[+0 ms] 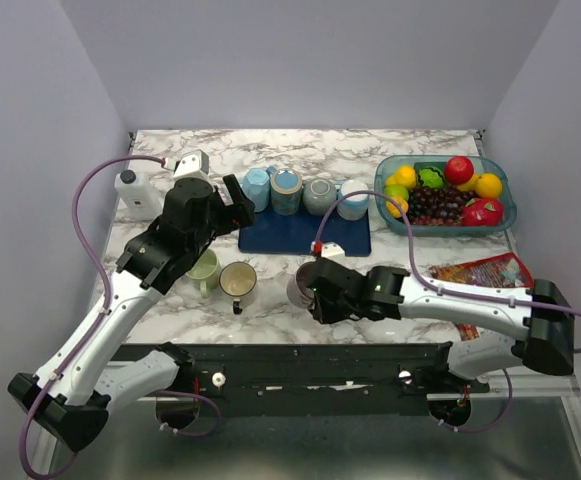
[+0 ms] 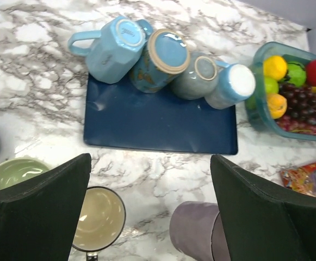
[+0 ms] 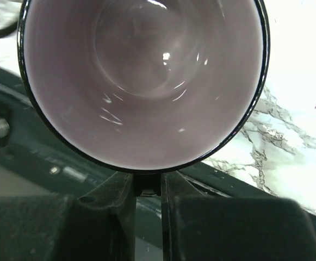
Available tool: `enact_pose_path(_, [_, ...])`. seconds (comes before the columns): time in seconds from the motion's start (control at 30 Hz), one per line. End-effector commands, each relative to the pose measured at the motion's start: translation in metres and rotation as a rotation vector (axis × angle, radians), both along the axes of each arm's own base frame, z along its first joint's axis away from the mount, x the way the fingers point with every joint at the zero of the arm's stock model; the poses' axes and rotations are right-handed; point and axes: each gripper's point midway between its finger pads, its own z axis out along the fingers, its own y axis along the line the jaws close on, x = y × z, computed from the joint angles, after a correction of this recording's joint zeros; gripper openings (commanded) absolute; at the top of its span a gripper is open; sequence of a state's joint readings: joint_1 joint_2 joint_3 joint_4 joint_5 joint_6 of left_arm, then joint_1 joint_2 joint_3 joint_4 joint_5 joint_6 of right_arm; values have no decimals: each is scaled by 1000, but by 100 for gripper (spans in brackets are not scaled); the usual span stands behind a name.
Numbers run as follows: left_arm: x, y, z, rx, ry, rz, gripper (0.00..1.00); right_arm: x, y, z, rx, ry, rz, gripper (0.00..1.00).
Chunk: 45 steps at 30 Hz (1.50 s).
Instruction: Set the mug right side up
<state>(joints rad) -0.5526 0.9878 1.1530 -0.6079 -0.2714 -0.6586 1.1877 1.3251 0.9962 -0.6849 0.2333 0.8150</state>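
Note:
A purple mug (image 1: 301, 284) with a dark rim is tipped over near the table's front middle. The left wrist view shows its outer wall (image 2: 193, 231), and the right wrist view looks straight into its pale interior (image 3: 141, 81). My right gripper (image 1: 326, 296) is shut on the mug's handle, which is pinched between its fingers (image 3: 148, 187) just under the rim. My left gripper (image 1: 236, 204) hovers open high up at the left edge of the blue mat. Nothing is between its fingers, and it touches nothing.
A green mug (image 1: 205, 270) and a cream mug (image 1: 238, 281) stand upright at the front left. Several mugs (image 1: 286, 190) lie along the back of a blue mat (image 1: 305, 235). Also here are a fruit bowl (image 1: 501, 172), a snack bag (image 1: 485, 272) and a white bottle (image 1: 135, 192).

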Motion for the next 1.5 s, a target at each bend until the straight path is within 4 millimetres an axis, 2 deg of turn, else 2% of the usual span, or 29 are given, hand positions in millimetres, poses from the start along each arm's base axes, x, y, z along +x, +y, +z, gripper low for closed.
enact_pose_path(0.0, [-7,20,-18,36,16,75,99,22,24,11,28,-70,-120,1])
enact_pose_path(0.1, [-14,21,-30,33,33,67,99,24,36,11,-2,-85,-126,1])
enact_pose_path(0.13, [-16,23,-34,38,42,71,99,26,43,6,-30,-96,-138,1])
enact_pose_path(0.23, [-22,30,-41,55,58,80,99,26,46,-10,-110,-88,-182,1])
enact_pose_path(0.3, [-27,38,-45,76,65,102,99,26,52,-13,-122,-72,-214,1])
enact_pose_path(0.53, [-42,65,-44,133,23,160,99,22,61,-37,-171,-46,-275,1])
enact_pose_path(0.7, [-49,70,-45,144,3,148,99,18,73,-53,-216,-35,-269,1])
enact_pose_path(0.83, [-54,77,-45,156,-23,154,99,18,92,-55,-218,-26,-268,1])
enact_pose_path(0.93, [-54,79,-43,174,-35,149,99,15,92,-63,-260,-14,-301,1])
enact_pose_path(0.97, [-55,78,-44,178,-33,142,99,15,94,-61,-266,-7,-309,1])
enact_pose_path(1.07, [-54,78,-46,206,-27,121,99,11,92,-60,-271,0,-340,31])
enact_pose_path(1.1, [-54,77,-47,213,-23,117,99,10,91,-60,-266,2,-359,50])
enact_pose_path(1.17, [-53,76,-49,224,-20,104,99,7,91,-55,-243,4,-368,62])
enact_pose_path(1.27, [-51,70,-51,225,-12,80,99,5,90,-50,-214,6,-369,68])
enact_pose_path(1.47, [-38,54,-49,223,4,31,99,2,86,-14,-108,-39,-321,81])
